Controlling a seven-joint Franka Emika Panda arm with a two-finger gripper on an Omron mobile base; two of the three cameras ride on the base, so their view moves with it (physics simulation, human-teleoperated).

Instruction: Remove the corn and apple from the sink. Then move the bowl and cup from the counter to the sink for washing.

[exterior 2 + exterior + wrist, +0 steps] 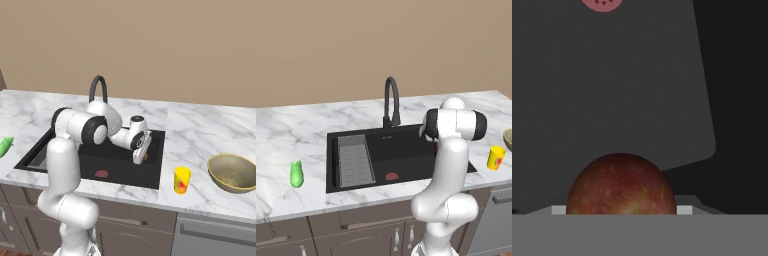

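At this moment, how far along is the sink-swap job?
Done: the corn lies on the counter, left of the sink. In hand: the gripper is down in the basin with the apple right at its fingers; whether they grip it, I cannot tell. Left: the cup and the bowl stand on the counter to the right.

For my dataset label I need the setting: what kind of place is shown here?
A simulated home kitchen, most likely. A black sink with an arched faucet is set into a white marble counter over brown cabinets, and a bowl and cup stand on it.
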